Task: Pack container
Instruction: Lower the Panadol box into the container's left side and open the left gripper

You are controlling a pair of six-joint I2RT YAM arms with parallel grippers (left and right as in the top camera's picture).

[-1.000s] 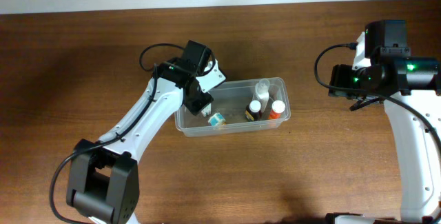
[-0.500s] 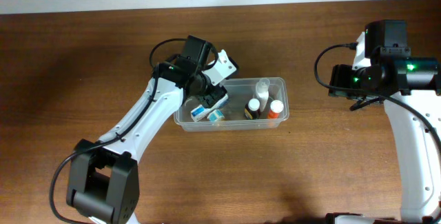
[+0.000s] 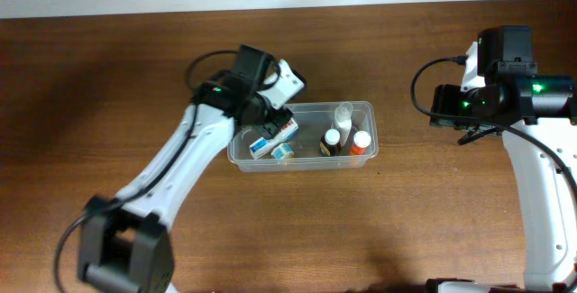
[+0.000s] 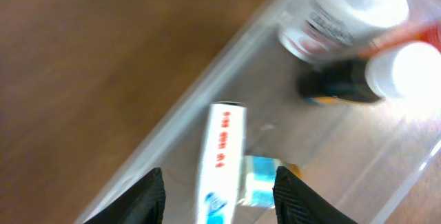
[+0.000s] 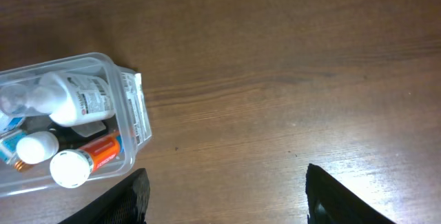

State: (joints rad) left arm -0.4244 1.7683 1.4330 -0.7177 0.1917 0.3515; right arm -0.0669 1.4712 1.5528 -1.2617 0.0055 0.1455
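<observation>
My left claw (image 4: 219,198) hangs spread and empty over the container (image 3: 315,106), mid-surface (image 3: 90,104). This view is blurred, my fingertips cropped. Overhead, my arm hides the tub's left corner. My right claw (image 5: 229,203), spread wide, is well apart.

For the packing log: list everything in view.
clear rectangular plastic tub: 1, see-through, centre
long white cardboard box: 1, white, tub's left end
small teal packet: 1, teal, beside that box
dark white-capped bottle: 1, dark, tub's right half
orange white-capped bottle: 1, orange, tub's right end
whitish labelled bottle: 1, whitish, tub's far right corner
brown wooden table: 1, brown, under everything
left arm: 1, white, jaws open above box
right arm: 1, white, table's right, jaws open
</observation>
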